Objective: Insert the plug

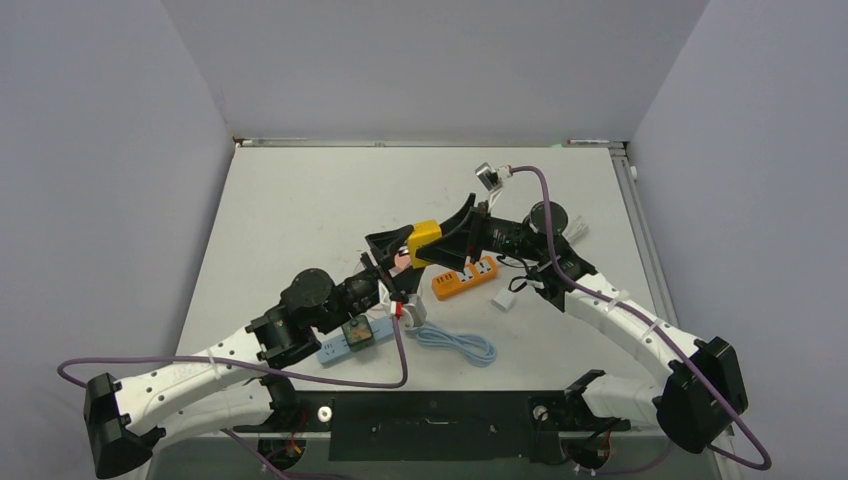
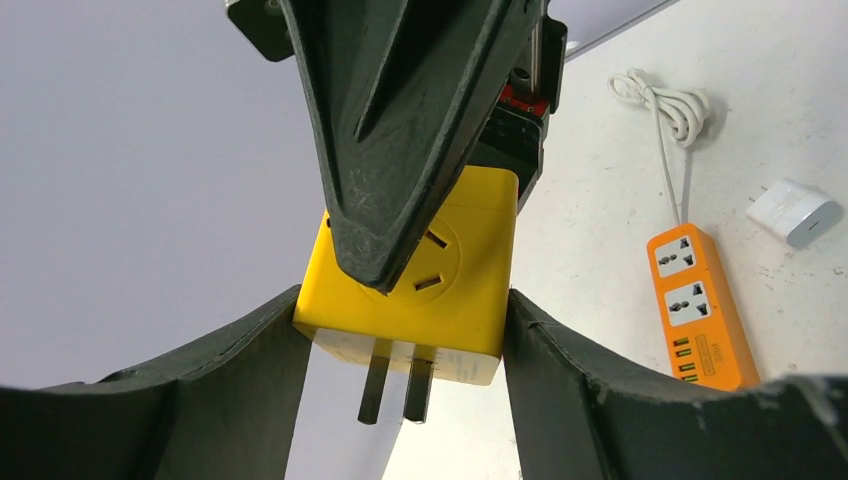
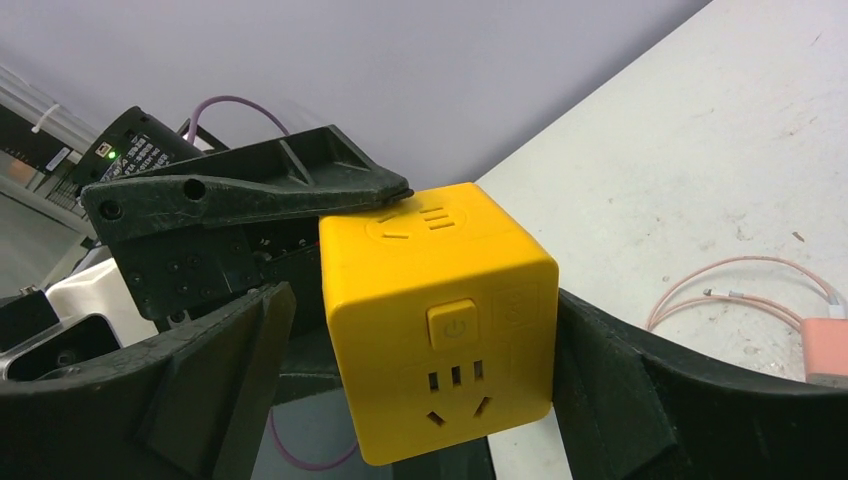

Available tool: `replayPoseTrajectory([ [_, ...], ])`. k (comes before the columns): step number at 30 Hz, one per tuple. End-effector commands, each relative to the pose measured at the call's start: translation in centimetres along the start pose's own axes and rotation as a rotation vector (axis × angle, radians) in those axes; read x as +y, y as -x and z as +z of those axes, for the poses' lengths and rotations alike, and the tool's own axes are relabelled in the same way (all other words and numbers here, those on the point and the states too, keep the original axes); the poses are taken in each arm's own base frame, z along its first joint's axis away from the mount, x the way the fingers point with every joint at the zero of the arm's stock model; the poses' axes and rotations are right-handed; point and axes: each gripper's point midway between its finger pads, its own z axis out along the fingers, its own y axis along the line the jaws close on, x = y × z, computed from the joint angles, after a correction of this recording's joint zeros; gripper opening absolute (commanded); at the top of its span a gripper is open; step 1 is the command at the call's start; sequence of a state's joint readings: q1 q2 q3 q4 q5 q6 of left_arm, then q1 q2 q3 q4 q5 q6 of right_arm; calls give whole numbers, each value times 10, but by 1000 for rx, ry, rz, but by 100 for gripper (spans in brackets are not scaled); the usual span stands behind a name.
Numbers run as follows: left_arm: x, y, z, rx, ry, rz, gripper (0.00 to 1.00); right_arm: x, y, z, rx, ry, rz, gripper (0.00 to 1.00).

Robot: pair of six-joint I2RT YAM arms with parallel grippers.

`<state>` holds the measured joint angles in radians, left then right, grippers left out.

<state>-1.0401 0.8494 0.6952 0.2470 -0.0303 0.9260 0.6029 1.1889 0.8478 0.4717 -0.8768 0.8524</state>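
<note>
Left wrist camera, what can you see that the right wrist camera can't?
Only the left wrist camera shows the two metal prongs under the yellow cube. It also shows the orange power strip, a coiled white cord and a small white adapter. Only the right wrist camera shows the cube's power button and a pink charger with its pink cable. Both show the yellow cube and the pale table.
</note>
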Motion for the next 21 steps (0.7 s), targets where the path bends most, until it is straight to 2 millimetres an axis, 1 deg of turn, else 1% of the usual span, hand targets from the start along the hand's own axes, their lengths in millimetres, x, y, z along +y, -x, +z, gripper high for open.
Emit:
replayPoseTrajectory([
  [1, 35, 28, -1, -84, 116, -31, 10, 23, 12, -1, -28, 91, -63, 89],
  [3, 32, 29, 0, -87, 102, -26, 10, 27, 15, -1, -35, 98, -69, 76],
  [4, 31, 29, 0, -89, 100, -22, 10, 29, 17, -2, -39, 102, -74, 68],
  [7, 27, 27, -1, -87, 93, -15, 10, 32, 20, -2, -50, 108, -80, 27],
  [9, 27, 27, -1, -87, 92, -13, 10, 31, 19, -2, -48, 104, -70, 9],
  [10, 26, 26, 0, -83, 86, -12, 11, 30, 19, -3, -45, 100, -66, 6],
  [11, 23, 25, 0, -77, 75, -12, 15, 29, 19, -3, -39, 93, -63, 5],
  [12, 20, 23, 1, -64, 58, -14, 26, 27, 19, -3, -32, 80, -59, 5],
  [13, 18, 21, 1, -53, 45, -34, 49, 22, 20, -3, -22, 54, -54, 5],
  [14, 13, 18, 2, -32, 24, -57, 75, 12, 19, -4, 6, 5, -37, 5],
  [15, 6, 12, 2, 5, -7, -87, 91, 4, 22, -4, 37, -51, -37, 5],
  [16, 4, 8, 3, 40, -21, -140, 100, -11, 23, -6, 70, -137, -30, 5],
  [17, 0, 0, 3, 96, -36, -216, 97, -31, 20, -11, 129, -240, -50, 5],
  [19, -9, -21, 0, 232, -81, -399, 96, -64, 7, -25, 237, -424, -16, 5],
  [20, -7, -26, -1, 270, -97, -480, 96, -74, 3, -32, 272, -485, -5, 5],
  [21, -10, -35, -3, 313, -110, -543, 96, -83, -5, -41, 316, -543, 22, 5],
])
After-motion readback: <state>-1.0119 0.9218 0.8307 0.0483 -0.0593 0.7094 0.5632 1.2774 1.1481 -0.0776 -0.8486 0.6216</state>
